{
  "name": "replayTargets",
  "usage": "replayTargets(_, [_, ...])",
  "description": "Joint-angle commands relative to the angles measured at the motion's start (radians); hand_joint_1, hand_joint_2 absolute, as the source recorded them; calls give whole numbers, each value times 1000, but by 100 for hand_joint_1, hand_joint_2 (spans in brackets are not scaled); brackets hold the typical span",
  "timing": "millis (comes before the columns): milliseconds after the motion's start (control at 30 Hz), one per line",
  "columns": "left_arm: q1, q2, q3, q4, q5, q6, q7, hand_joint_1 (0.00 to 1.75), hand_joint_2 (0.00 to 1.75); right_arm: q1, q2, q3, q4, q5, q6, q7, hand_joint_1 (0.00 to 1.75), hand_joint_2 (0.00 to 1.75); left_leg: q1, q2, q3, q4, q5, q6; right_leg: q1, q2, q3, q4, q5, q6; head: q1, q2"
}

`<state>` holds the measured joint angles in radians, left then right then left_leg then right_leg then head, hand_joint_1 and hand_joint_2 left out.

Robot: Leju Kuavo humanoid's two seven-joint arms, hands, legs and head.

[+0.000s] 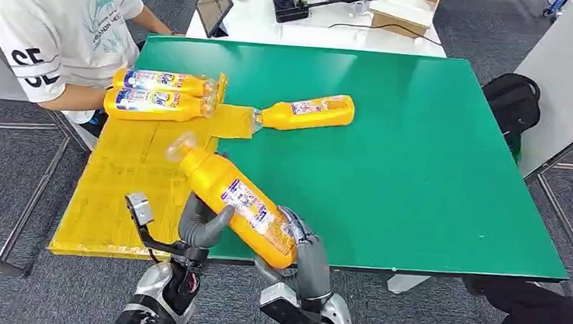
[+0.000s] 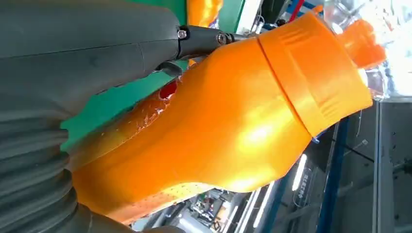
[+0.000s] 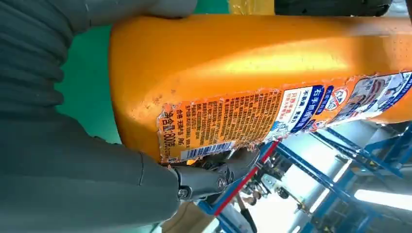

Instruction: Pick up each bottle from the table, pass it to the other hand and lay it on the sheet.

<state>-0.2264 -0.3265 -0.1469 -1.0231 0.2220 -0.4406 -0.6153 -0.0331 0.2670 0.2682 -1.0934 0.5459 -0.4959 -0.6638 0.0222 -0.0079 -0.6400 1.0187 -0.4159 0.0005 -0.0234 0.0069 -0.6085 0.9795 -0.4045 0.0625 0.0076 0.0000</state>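
Note:
An orange bottle (image 1: 237,198) with a printed label is held in the air over the table's near edge, cap end pointing toward the yellow sheet (image 1: 118,184). My left hand (image 1: 201,225) cradles its narrower middle and my right hand (image 1: 304,253) wraps its base. In the left wrist view my left hand (image 2: 73,53) lies along the bottle (image 2: 233,121). The right wrist view has my right hand (image 3: 73,184) under the bottle (image 3: 233,53). Two bottles (image 1: 159,82) (image 1: 158,106) lie on the sheet's far end. Another bottle (image 1: 306,111) lies on the green table (image 1: 419,179), cap at the sheet's edge.
A person in a white shirt (image 1: 57,24) sits at the far left corner, an arm close to the two laid bottles. Behind the green table stands a white table with a tablet (image 1: 214,4), a black device (image 1: 291,4) and a cardboard box (image 1: 404,9). A black bag (image 1: 513,98) sits right.

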Motion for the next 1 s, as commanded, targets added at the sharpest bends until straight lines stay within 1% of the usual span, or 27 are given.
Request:
replayTargets(33, [-43, -3, 0, 77, 33, -45, 16, 0, 175, -75, -9, 76, 230, -11, -8, -34, 175, 175, 0, 1, 5, -1, -1, 1, 1, 0, 5, -2, -1, -3, 0, 0])
replayTargets(100, [-49, -5, -5, 90, 32, -48, 20, 0, 175, -87, -6, 100, 268, -5, -2, -34, 175, 175, 0, 1, 6, -2, -2, 1, 1, 0, 6, -2, -1, -3, 0, 0])
replayTargets(133, [-52, -7, -8, 97, 30, -45, 19, 0, 175, -91, -2, 108, 282, -3, -2, -34, 175, 175, 0, 1, 3, -1, -1, 1, 1, 0, 3, -1, -1, -2, 0, 0])
replayTargets(200, [-59, -9, -13, 111, 27, -45, 18, 0, 175, -101, 5, 119, 314, 3, 3, -34, 175, 175, 0, 1, 9, -2, -3, 2, 1, 0, 9, -2, -2, -4, 0, 0])
replayTargets(233, [-65, -10, -17, 126, 25, -46, 15, 0, 175, -108, 11, 129, 340, 0, 14, -34, 175, 175, 0, 0, 4, -1, -1, 1, 1, -1, 4, -1, -1, -2, 0, 0])
replayTargets(300, [-74, -11, -21, 137, 26, -54, 11, 0, 175, -115, 18, 139, 377, 1, 25, -34, 175, 175, 0, 1, 6, -1, -2, 1, 1, -1, 6, -1, -1, -3, 0, 0])
replayTargets(333, [-79, -11, -21, 146, 28, -57, 11, 0, 175, -116, 18, 147, 382, -9, 18, -34, 175, 175, 0, 1, 8, -1, -2, 2, 1, -1, 8, -1, -2, -4, 0, 0])
replayTargets(367, [-80, -10, -24, 147, 27, -63, 9, 0, 175, -117, 17, 149, 382, -20, 19, -34, 175, 175, 1, 1, 4, -1, -1, 1, 1, -1, 4, -1, -1, -2, 0, 0])
replayTargets(467, [-79, -9, -30, 146, 25, -74, 3, 0, 175, -120, 11, 155, 379, -41, 23, -34, 175, 175, 1, 0, 8, -1, -2, 2, 2, -3, 8, -1, -3, -4, 0, 0])
replayTargets(533, [-79, -9, -30, 146, 25, -74, 3, 0, 175, -120, 11, 155, 379, -41, 23, -34, 175, 175, 0, 1, 2, -1, -1, 1, 1, -1, 2, -1, -1, -2, 0, 0])
replayTargets(600, [-77, -10, -34, 146, 30, -88, 6, 0, 175, -124, 9, 152, 380, -50, 32, -34, 175, 175, 0, 0, 7, -1, -2, 1, 1, -3, 7, -1, -3, -4, 0, 0])
replayTargets(633, [-76, -10, -35, 148, 33, -95, 8, 0, 175, -126, 8, 154, 385, -49, 33, -34, 175, 175, 0, 0, 4, -1, -1, 1, 1, -2, 4, -1, -1, -2, 0, 0])
replayTargets(667, [-77, -9, -40, 149, 30, -99, 8, 0, 175, -127, 10, 156, 388, -51, 36, -34, 175, 175, 0, 1, 6, -1, -2, 1, 1, -2, 6, -1, -2, -3, 0, 0])
replayTargets(700, [-77, -8, -43, 150, 28, -100, 7, 2, 175, -129, 10, 157, 395, -51, 39, -34, 175, 175, 0, 0, 4, -1, -1, 1, 1, -2, 4, -1, -1, -2, 0, 0])
replayTargets(733, [-79, -6, -49, 151, 20, -99, 7, 14, 175, -131, 13, 159, 400, -52, 38, -34, 175, 175, 1, 1, 5, -1, -2, 1, 1, -2, 5, -1, -2, -3, 0, 0])
replayTargets(767, [-79, -5, -53, 152, 8, -85, 2, 77, 175, -133, 14, 161, 406, -54, 33, -34, 175, 175, 0, 1, 7, -1, -2, 1, 1, -2, 6, -1, -3, -3, 0, 0])
replayTargets(800, [-79, -5, -55, 152, 4, -82, -1, 162, 175, -132, 14, 162, 407, -56, 32, -34, 175, 175, 0, 0, 5, -1, -2, 1, 1, -2, 5, -1, -2, -3, 0, 0])
replayTargets(833, [-79, -4, -55, 151, -3, -74, -9, 175, 175, -131, 13, 164, 401, -67, 29, -34, 175, 175, 0, 1, 3, 0, -1, 1, 1, -2, 3, -1, -1, -2, 0, 0])
replayTargets(867, [-79, -3, -57, 149, -6, -75, -11, 175, 175, -131, 11, 165, 399, -71, 30, -34, 175, 175, 0, 0, 5, -1, -2, 1, 1, -2, 5, -1, -2, -3, 0, 0])
replayTargets(900, [-76, 0, -62, 145, -23, -65, -17, 175, 175, -133, 9, 166, 396, -78, 25, -34, 175, 175, 0, 1, 3, 0, -1, 1, 1, -2, 3, -1, -1, -2, 0, 0])
replayTargets(933, [-72, 2, -69, 135, -38, -65, -33, 175, 175, -133, 8, 167, 391, -83, 28, -34, 175, 175, 0, 0, 4, -1, -1, 1, 1, -2, 4, -1, -2, -3, 0, 0])
replayTargets(967, [-68, 1, -70, 129, -43, -61, -37, 175, 175, -134, 8, 165, 393, -84, 26, -34, 175, 175, 0, 1, 2, 0, -1, 1, 1, -2, 2, -1, -1, -2, 0, 0])
replayTargets(1000, [-63, 2, -72, 120, -55, -58, -38, 175, 175, -134, 10, 159, 390, -87, 21, -34, 175, 175, 0, 1, 5, -1, -2, 1, 1, -2, 5, -1, -2, -3, 0, 0])
